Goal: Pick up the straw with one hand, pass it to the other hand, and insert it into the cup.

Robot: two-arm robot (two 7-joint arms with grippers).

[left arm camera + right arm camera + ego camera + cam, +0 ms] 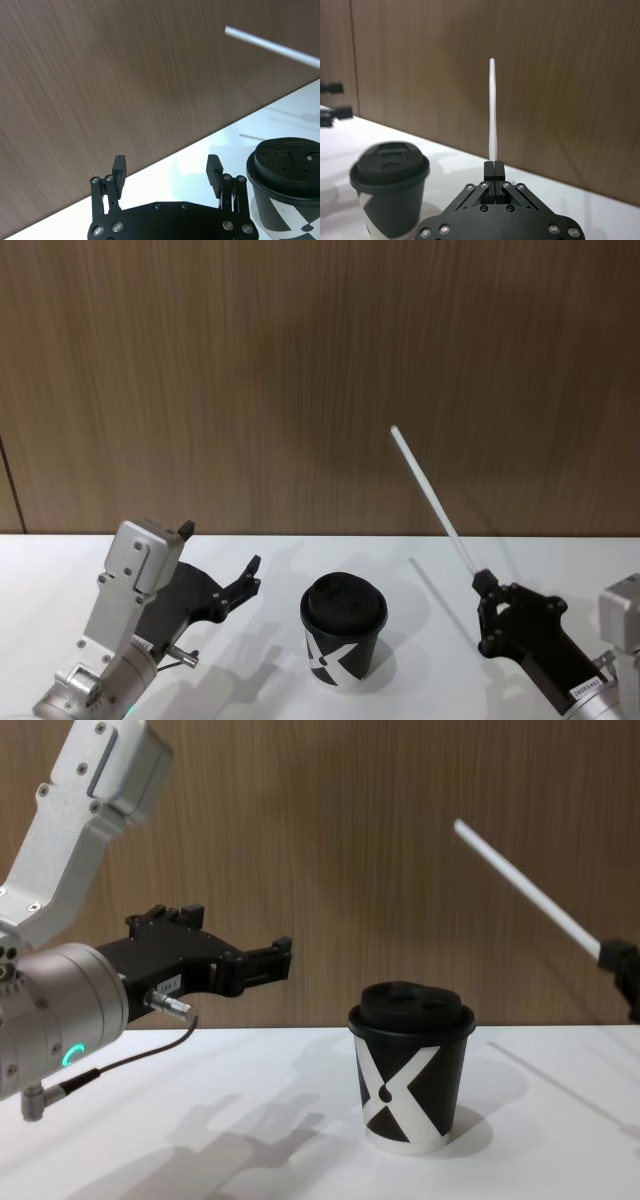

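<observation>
Wood-grain panelling forms the wall (300,360) across the whole upper part of the head view. Below it a white table (50,570) fills the bottom strip.

At the lower left of that view the left arm reaches in. Its fat silver wrist (60,1020) shows large at the left edge of the chest view, with a green light glowing on it. The left gripper (167,167) hangs above the table to the left of the cup. Its two black fingers are spread wide apart and have nothing between them.

At the lower right of the head view sits the right gripper (493,170). Its fingers are pressed together and pinch the lower end of the straw.

The cup (343,645) stands upright on the table at bottom centre, between the two grippers and touching neither. It is black with a white X-like mark and a white bottom rim. A black domed lid (343,602) closes its top.

The straw (430,495) is a thin white tube held off the table to the right of the cup, well clear of the lid. In the head view it slants up and to the left, and its free tip shows against the wall right of centre.

A thin dark cable (130,1055) loops below the left wrist at the lower left of the chest view.
</observation>
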